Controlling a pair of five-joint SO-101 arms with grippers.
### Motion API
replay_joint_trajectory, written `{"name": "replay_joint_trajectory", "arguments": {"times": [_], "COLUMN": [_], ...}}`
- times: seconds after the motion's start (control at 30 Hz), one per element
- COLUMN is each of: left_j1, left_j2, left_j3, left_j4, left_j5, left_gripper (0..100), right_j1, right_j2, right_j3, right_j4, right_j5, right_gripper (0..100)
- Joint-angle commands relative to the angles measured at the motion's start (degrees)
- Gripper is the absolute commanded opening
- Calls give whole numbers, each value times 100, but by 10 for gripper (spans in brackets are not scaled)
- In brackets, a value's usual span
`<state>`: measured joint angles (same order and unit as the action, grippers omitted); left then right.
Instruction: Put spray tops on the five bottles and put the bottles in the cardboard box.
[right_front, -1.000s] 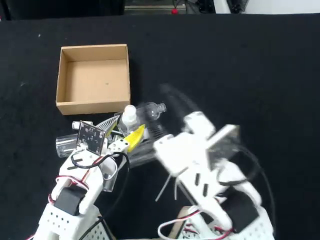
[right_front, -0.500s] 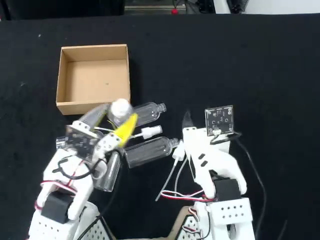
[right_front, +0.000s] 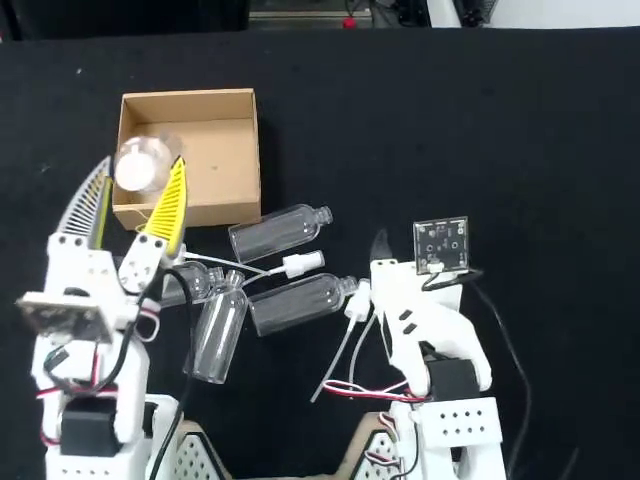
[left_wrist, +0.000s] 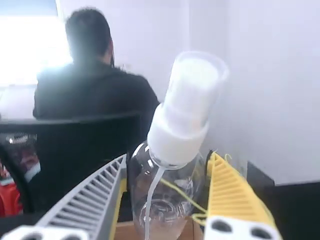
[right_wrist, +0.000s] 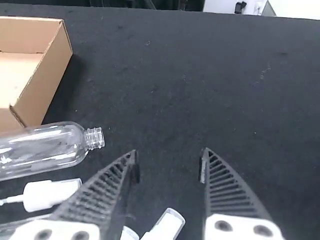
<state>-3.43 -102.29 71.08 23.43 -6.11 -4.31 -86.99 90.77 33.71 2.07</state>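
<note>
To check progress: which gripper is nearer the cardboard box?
Left. The left gripper holds a capped bottle over a near corner of the cardboard box; the right gripper is well apart, farther right.

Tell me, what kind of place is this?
Probably a robot lab or office. A left arm and a right arm stand at a black table with a box, and behind them are a chair and a white wall.

Claw (left_wrist: 165, 200) grips capped bottle (left_wrist: 167, 195) (upright).
</note>
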Motion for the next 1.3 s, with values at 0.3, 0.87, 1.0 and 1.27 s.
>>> {"name": "replay_joint_trajectory", "arguments": {"times": [0.3,0.87,1.0,1.27], "left_j1": [-84,-1024,-989,-989], "left_j2": [3411,5820,6198,7182], "left_j3": [-2818,-2105,-2035,-2510], "left_j4": [-167,-2892,-2989,-3024], "left_j5": [35,53,79,79], "left_gripper": [224,224,224,224], "right_j1": [70,70,70,70], "right_j2": [-127,-127,-127,-127], "right_j3": [-22,-13,13,31], "right_j4": [-185,-185,-193,-202], "right_j5": [53,62,62,62], "right_gripper": [191,191,191,191]}}
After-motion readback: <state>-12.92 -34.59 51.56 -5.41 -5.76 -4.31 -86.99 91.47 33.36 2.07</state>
